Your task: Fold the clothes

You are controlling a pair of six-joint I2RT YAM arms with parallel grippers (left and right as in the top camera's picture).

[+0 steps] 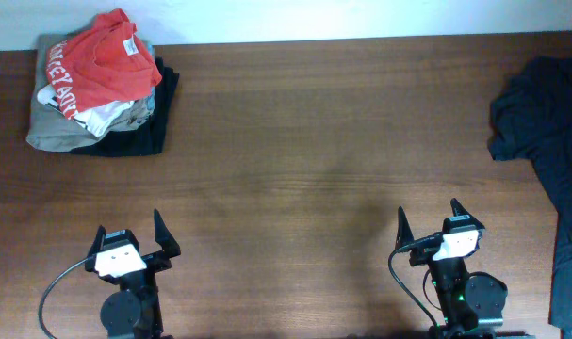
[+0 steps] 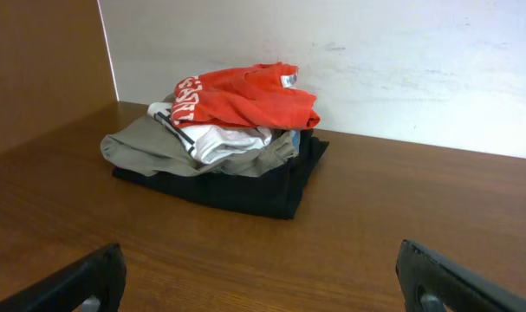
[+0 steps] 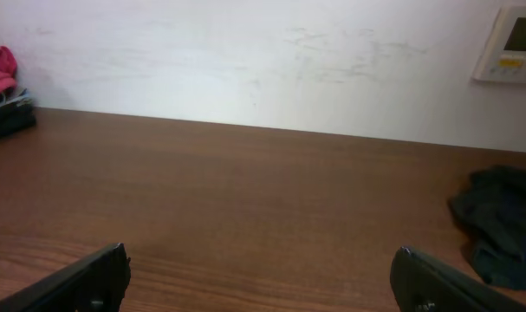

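overhead: brown wooden surface (image 1: pixel 314 141) with a stack of clothes (image 1: pixel 88 118) at the far left corner, folded, red shirt (image 1: pixel 102 61) with white lettering on top, white, khaki and black pieces under it. a dark garment (image 1: pixel 549 141) lies crumpled at the far right edge and runs down that side, unfolded. left gripper (image 1: pixel 130 226) sits at the near edge on the left, jaws spread wide, nothing between them. right gripper (image 1: pixel 429 211) sits at the near edge on the right, also spread wide and empty. both are well apart from either clothing item. left wrist: the stack of clothes (image 2: pixel 202 165) is ahead on the surface (image 2: pixel 401 217), near the white wall (image 2: pixel 401 61) and the corner, red shirt (image 2: pixel 245 95) on top with its neck label showing, black layer at the bottom touching the surface. the two black fingers (image 2: pixel 81 286) show only at the bottom corners, far apart, holding nothing. right wrist: bare surface (image 3: pixel 245 191) ahead, dark garment (image 3: pixel 501 221) bunched at the right, a sliver of the stack of clothes (image 3: pixel 3 87) at the far left edge. a wall panel (image 3: pixel 514 43) with a small screen is on the wall at upper right. fingers (image 3: pixel 81 282) at the bottom corners, wide apart, empty.
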